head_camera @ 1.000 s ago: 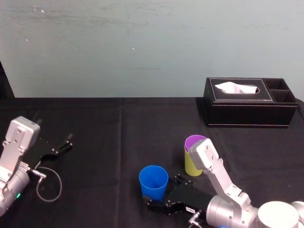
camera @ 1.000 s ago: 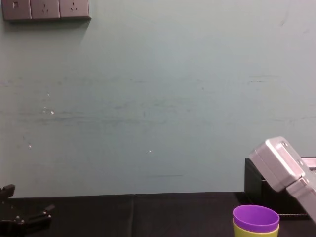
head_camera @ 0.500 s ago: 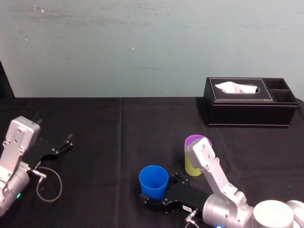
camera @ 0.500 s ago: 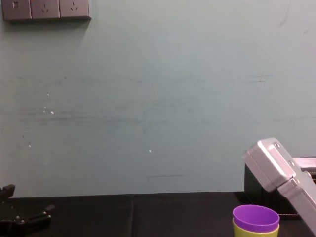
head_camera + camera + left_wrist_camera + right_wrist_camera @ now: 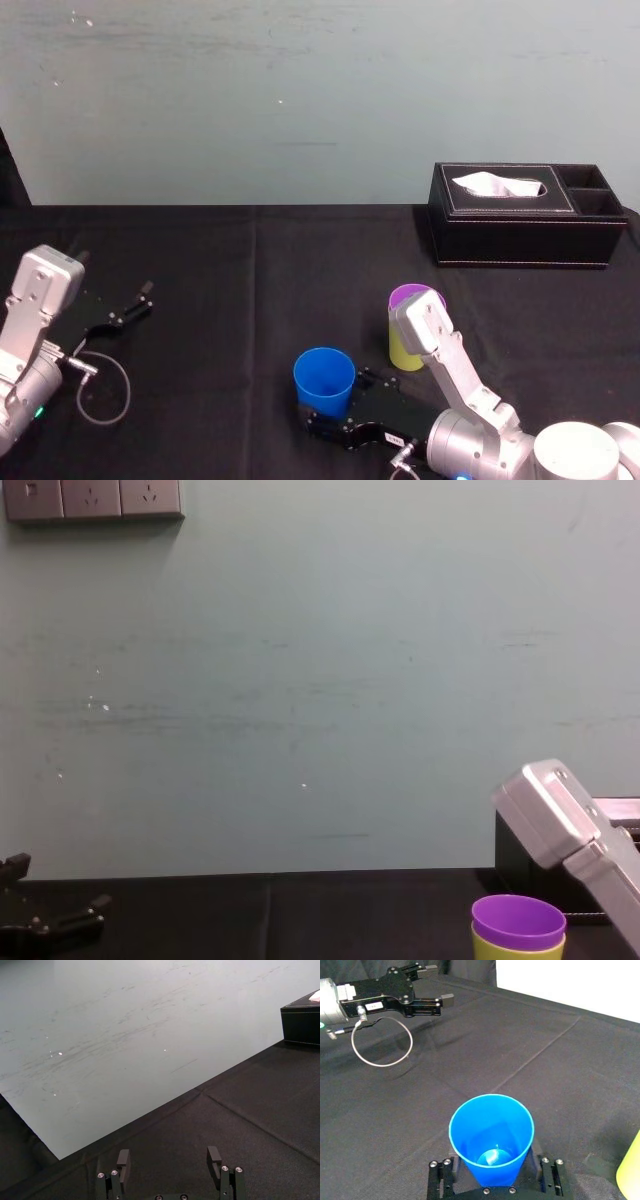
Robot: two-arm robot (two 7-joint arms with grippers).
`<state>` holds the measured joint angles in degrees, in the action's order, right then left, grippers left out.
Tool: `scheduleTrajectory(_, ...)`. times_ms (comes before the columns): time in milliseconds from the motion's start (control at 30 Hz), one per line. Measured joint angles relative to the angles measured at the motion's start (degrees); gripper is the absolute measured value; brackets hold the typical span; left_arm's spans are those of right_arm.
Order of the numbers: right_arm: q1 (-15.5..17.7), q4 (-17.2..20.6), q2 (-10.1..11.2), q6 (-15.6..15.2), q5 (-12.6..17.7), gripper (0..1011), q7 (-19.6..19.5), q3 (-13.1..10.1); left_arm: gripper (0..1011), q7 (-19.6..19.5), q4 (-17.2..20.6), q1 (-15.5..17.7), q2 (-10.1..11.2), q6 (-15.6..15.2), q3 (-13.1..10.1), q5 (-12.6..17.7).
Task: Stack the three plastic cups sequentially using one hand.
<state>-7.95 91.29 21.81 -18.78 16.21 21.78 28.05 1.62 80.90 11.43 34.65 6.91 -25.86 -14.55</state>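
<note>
The blue cup [image 5: 324,380] [image 5: 491,1135] stands upright on the black table. My right gripper [image 5: 335,402] [image 5: 495,1177] lies low to the right of it, open, one finger on each side of the cup's lower wall and close to it. The purple cup [image 5: 410,297] [image 5: 518,920] sits nested inside the lime-green cup [image 5: 403,347] [image 5: 518,949] just right of the blue one, behind my right arm's whitish wrist segment [image 5: 425,325]. My left gripper [image 5: 120,312] [image 5: 168,1160] hangs open above the table at far left, holding nothing.
A black leather tissue box [image 5: 525,215] [image 5: 302,1022] stands at the back right. A grey cable loop [image 5: 100,390] [image 5: 380,1042] lies by my left arm. A bare stretch of black cloth [image 5: 250,280] spreads between the arms.
My right gripper has slid a little forward around the blue cup and its fingers have narrowed toward it. The cups and my left arm have stayed put.
</note>
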Motion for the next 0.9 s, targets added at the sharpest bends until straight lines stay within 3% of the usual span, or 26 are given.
scheduleTrajectory(233,0.0,0.0,0.0,0.0,0.0,715,0.0,0.0,1000,0.0,0.0,0.0,0.0,0.0,0.0,0.0)
scheduleTrajectory(600,0.1,1.4,0.6,0.6,0.1,705,0.3,-0.5,1000,0.0,0.0,0.0,0.0,0.0,0.0,0.0)
scheduleTrajectory(900,-1.4,7.7,3.9,-1.3,1.9,705,1.9,-2.9,1000,0.0,0.0,0.0,0.0,0.0,0.0,0.0)
